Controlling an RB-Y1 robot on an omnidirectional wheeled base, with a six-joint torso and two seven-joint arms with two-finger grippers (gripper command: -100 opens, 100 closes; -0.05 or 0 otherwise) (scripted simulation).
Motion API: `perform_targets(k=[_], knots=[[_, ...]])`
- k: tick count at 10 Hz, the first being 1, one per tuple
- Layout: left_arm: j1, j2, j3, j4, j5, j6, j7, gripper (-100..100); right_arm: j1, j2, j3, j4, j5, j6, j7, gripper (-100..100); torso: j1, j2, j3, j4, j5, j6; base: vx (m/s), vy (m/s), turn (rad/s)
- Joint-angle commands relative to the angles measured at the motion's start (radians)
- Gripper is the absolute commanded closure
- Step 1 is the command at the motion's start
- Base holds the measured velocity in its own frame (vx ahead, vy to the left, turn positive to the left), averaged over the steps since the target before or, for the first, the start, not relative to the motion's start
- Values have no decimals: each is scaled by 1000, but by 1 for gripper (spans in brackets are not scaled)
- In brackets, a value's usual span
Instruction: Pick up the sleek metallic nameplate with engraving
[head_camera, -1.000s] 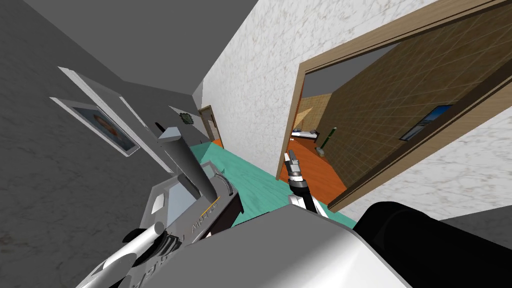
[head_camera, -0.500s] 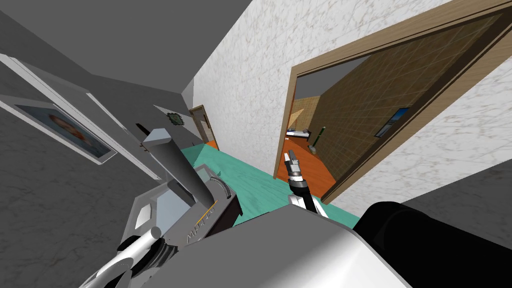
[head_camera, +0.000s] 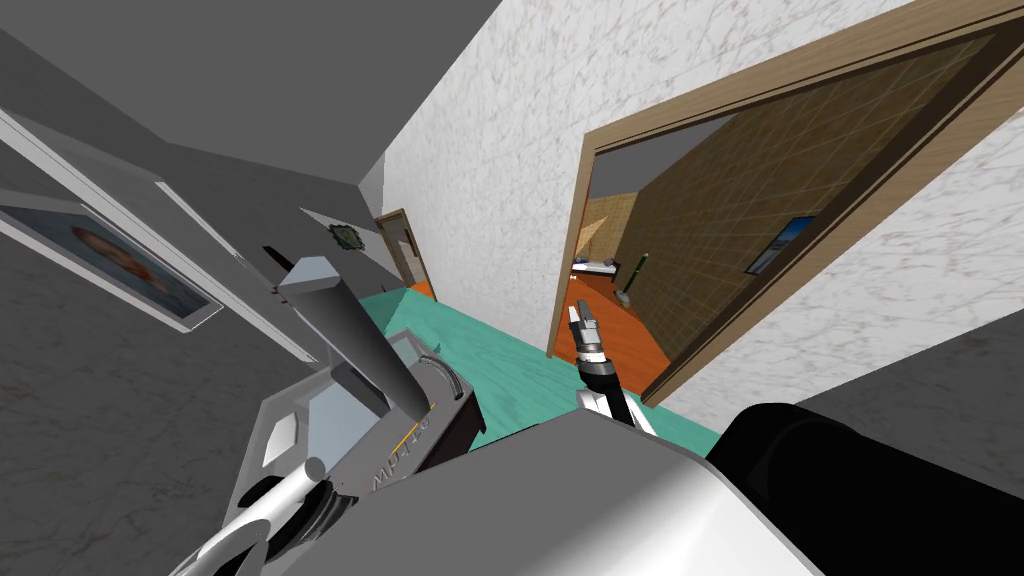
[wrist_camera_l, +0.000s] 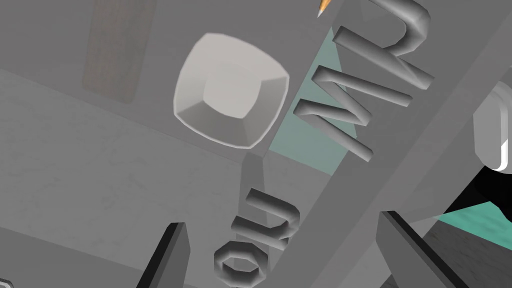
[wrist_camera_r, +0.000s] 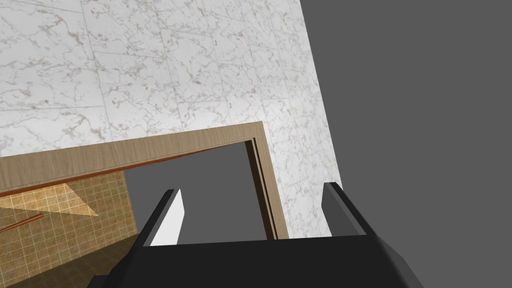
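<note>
A: Desk close in. Left gripper spread, nameplate running between its fingers, not pinched.
B: Handling?
A: Looks stiff, slick, some weight. Grip its 2 long faces mid-length. Dish and pencil lie beyond, no obstruction. Right gripper spread, near doorway.

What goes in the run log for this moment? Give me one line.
stage: pre-grasp | left gripper: open, grey nameplate with raised letters between its fingers | right gripper: open, idle
</note>
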Motion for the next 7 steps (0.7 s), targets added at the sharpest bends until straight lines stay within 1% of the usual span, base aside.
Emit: perform_targets(k=[1, 3, 4, 5, 6, 7], knots=[[-13, 2, 1, 31, 2, -18, -12, -100, 0, 0, 0, 0, 0, 0, 0, 0, 0, 0, 0, 0, 0, 0, 0, 0, 0], [-6, -24, 0, 42, -3, -56, -17, -100, 0, 0, 0, 0, 0, 0, 0, 0, 0, 0, 0, 0, 0, 0, 3, -3, 11], [-6, -24, 0, 42, -3, -56, -17, -100, 0, 0, 0, 0, 0, 0, 0, 0, -1, 0, 0, 0, 0, 0, 0, 0, 0], [3, -26, -1, 22, -5, -44, -9, -100, 0, 0, 0, 0, 0, 0, 0, 0, 0, 0, 0, 0, 0, 0, 0, 0, 0], [2, -26, -1, 26, -5, -48, -11, 100, 0, 0, 0, 0, 0, 0, 0, 0, 0, 0, 0, 0, 0, 0, 0, 0, 0], [1, -24, -1, 24, -5, -49, -10, 100, 0, 0, 0, 0, 0, 0, 0, 0, -1, 0, 0, 0, 1, 0, 0, 0, 0]])
